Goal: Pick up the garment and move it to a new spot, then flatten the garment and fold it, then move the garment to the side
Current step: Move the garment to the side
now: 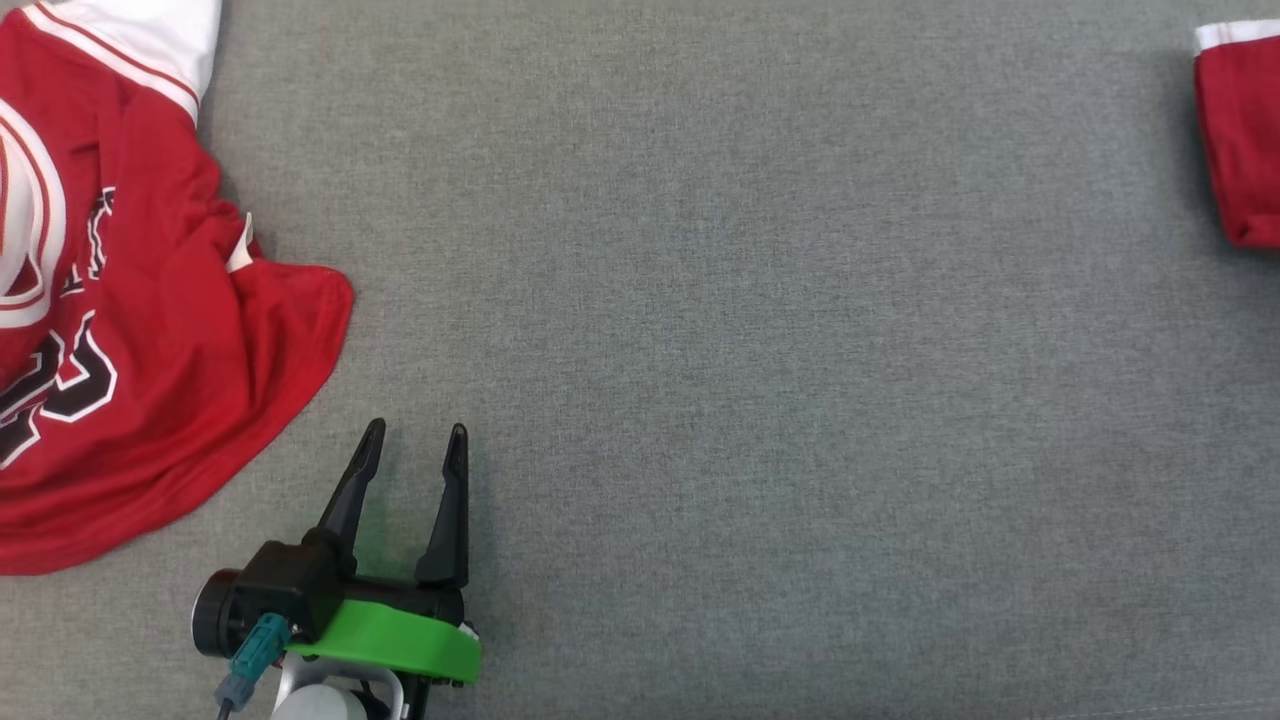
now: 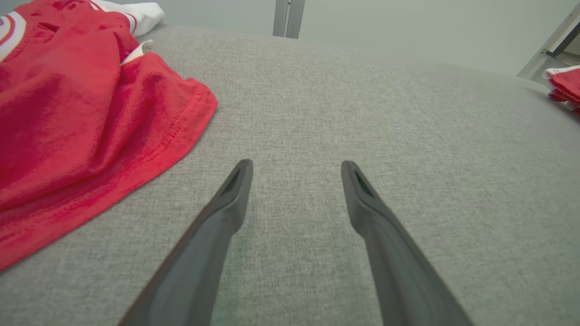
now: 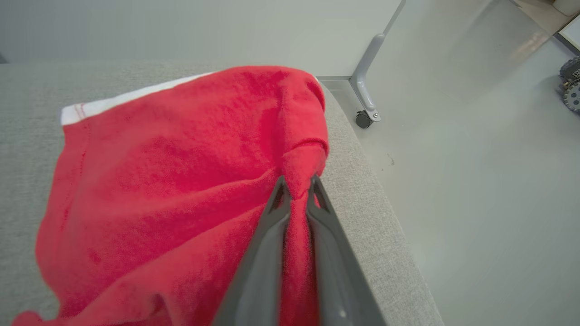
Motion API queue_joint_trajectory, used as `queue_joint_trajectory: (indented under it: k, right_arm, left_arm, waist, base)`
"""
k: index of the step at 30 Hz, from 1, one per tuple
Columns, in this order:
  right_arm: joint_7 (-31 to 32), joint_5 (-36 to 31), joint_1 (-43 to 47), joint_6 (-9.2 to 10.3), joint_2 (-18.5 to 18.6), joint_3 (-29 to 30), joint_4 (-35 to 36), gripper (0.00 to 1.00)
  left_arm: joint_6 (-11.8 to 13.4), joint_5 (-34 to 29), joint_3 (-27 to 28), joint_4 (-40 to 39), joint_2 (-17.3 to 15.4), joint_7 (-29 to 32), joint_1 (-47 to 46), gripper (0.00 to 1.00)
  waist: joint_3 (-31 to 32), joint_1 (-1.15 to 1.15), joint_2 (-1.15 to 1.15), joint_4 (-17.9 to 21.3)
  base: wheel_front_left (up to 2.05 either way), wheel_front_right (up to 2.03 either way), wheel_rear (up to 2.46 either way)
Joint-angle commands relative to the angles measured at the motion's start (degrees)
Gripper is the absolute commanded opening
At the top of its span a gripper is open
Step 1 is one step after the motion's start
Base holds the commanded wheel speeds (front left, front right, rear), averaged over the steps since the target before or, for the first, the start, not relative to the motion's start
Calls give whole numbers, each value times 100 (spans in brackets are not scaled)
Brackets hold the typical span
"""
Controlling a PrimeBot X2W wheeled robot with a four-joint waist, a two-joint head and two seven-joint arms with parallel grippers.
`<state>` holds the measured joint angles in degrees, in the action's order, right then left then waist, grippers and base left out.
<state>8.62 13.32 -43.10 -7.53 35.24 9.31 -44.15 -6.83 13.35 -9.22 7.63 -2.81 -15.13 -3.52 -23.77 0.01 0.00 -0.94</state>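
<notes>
Your right gripper (image 3: 297, 181) is pinched narrow on a bunched fold of the soft red fabric garment (image 3: 181, 181), which has a white band along one edge. The garment lies at the far right end of the grey cloth-covered table (image 1: 750, 350), close to the rim where the surface drops away to the pale floor (image 3: 476, 203). Most of it rests on the table, with only the gripped ridge drawn up between the fingers. This looks like the last step, the move to the side, with the garment already folded and the release not yet done. Your left gripper (image 1: 416, 430) stands wide and empty over bare cloth near the front edge, just beside the hem of a second piece, a crumpled red jersey with white trim and dark numerals (image 1: 150, 350), and it touches nothing. The two red pieces are well apart, with a broad open stretch of table between them. Next, you likely need to open the right gripper and leave the folded garment at the right side. The grip holds a single fold. This garment needs no more flattening; it only has to be left neatly at the side.
</notes>
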Motion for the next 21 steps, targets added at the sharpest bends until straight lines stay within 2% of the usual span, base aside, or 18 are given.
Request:
queue_joint_trajectory:
  k: [1, 2, 7, 9, 16, 21]
  right_arm:
    - [-100, -168, -109, 8, 73, 112, -84, 49]
    - [-160, -347, -129, 8, 120, 213, -172, 100]
    - [-716, -1134, -184, 8, 93, 505, -280, 100]
    - [-996, -1263, -183, 8, -57, 537, -214, 100]
    - [-1959, -1218, 359, 8, -633, 107, 322, 100]
    - [-2310, -1190, 1258, 8, -1007, -264, 940, 100]
  left_arm:
    - [-13, -54, 31, 8, -19, -1, -76, 100]
    - [-19, -42, 43, 15, -19, -1, -78, 100]
    - [2, 83, 93, -19, -18, -1, -1, 100]
    - [34, 147, 109, -24, -19, -1, 57, 100]
    - [95, 293, 117, 49, -19, -1, 359, 100]
    - [176, 358, 182, 71, -19, -1, 605, 100]
  waist:
    - [-228, -1, 0, -23]
    - [-228, -1, 0, -54]
    - [-72, -1, 0, -133]
    - [63, -1, 0, -127]
    - [877, -1, 0, -53]
    - [1504, -1, 0, -132]
  base:
    - [0, 0, 0]
    - [0, 0, 0]
    - [0, 0, 0]
    - [0, 0, 0]
    - [0, 0, 0]
    - [0, 0, 0]
